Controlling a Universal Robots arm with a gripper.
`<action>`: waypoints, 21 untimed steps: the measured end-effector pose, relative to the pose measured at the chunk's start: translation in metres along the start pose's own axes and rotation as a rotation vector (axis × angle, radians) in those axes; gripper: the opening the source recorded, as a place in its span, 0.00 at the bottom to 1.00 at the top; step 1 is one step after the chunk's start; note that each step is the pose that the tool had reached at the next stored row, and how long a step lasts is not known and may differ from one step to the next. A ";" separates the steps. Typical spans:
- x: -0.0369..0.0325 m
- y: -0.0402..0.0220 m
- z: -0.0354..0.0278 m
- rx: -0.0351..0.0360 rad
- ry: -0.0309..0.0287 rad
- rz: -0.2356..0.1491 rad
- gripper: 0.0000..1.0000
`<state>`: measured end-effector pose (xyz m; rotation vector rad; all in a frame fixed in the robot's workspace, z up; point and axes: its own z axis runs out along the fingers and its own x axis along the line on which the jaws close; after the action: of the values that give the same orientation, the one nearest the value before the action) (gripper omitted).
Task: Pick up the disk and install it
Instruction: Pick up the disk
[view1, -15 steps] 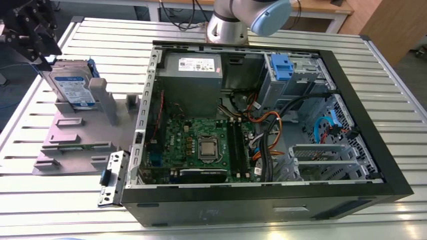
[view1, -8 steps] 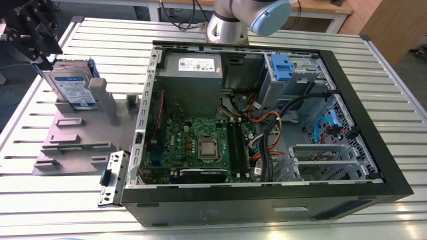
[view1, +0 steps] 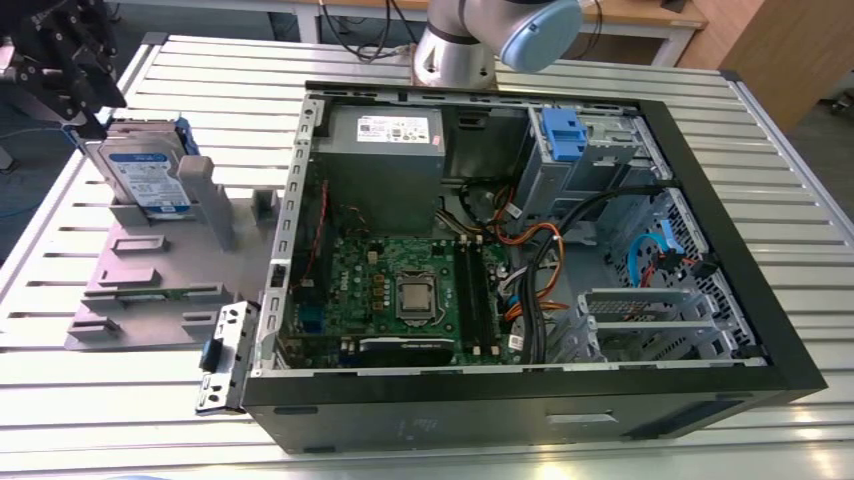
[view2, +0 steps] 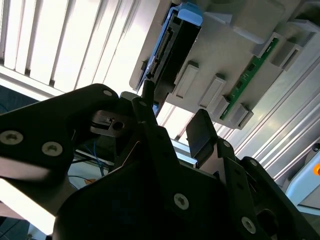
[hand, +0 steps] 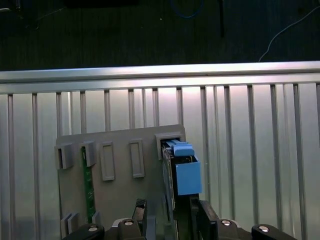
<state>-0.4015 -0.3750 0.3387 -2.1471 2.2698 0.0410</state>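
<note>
**Jaws part open over the standing disk (view1: 140, 170)**

The gripper (hand: 170, 206) hung open just above the disk, which stood on edge in a grey holder (view1: 147, 285) on the slatted table (view1: 200, 70), beside the open computer case (view1: 467, 415).

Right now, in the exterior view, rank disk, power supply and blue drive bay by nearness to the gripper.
1. Disk, upright in its stand, just below the gripper, at the exterior view's left.
2. Power supply, inside the case, mid-view.
3. Blue drive bay, inside the case, farther toward the exterior view's right.
</note>
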 end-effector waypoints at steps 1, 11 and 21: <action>-0.0002 0.0000 0.0001 0.0000 0.0000 0.000 0.53; -0.0040 0.0002 0.0024 0.0000 0.0001 0.000 0.53; -0.0060 0.0015 0.0034 -0.0003 0.0006 0.000 0.53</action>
<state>-0.4026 -0.3688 0.3356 -2.1475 2.2704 0.0408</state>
